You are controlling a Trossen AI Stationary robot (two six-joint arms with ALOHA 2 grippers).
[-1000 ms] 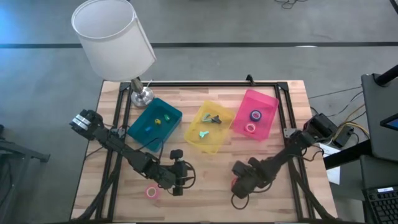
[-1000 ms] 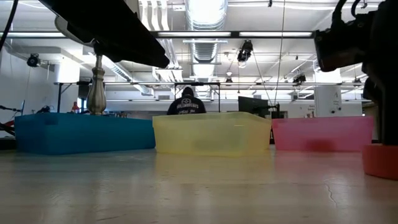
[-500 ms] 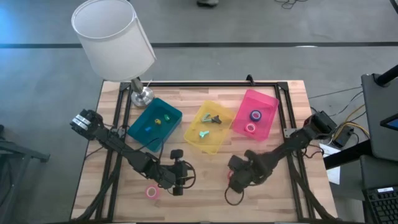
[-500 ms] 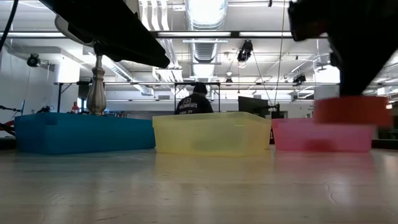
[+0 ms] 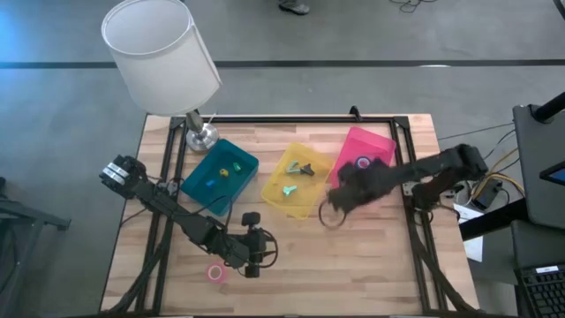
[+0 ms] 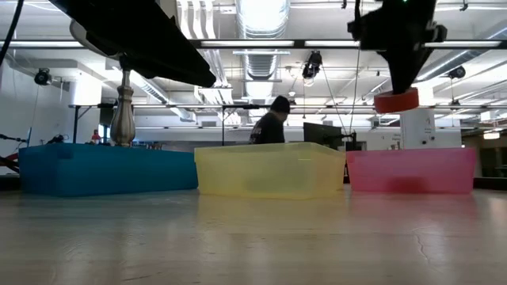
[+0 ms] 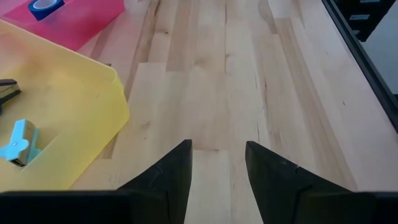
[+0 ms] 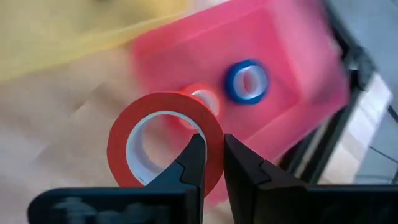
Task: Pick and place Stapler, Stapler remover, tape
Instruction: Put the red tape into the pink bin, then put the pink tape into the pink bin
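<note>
My right gripper is shut on a red tape roll and hangs in the air by the near left corner of the pink bin; the low view shows the roll well above the bins. In the pink bin lie a blue tape roll and a pink one. Another pink tape roll lies flat on the table at the near left. Just to its right, my left gripper stands part open, well above bare wood. My right gripper has the ring's wall pinched between its two fingers, one finger at the open centre and the other outside. The roll is lifted clear of the table and lies about level under the fingers.
A yellow bin with stapler removers stands mid-table. Left of it is a teal bin with small yellow and green staplers. A lamp rises at the far left corner. A person stands behind the table.
My right gripper has lifted the red tape roll off the table at the near right. It has carried the roll up and toward the far edge, to the pink bin's near side.
</note>
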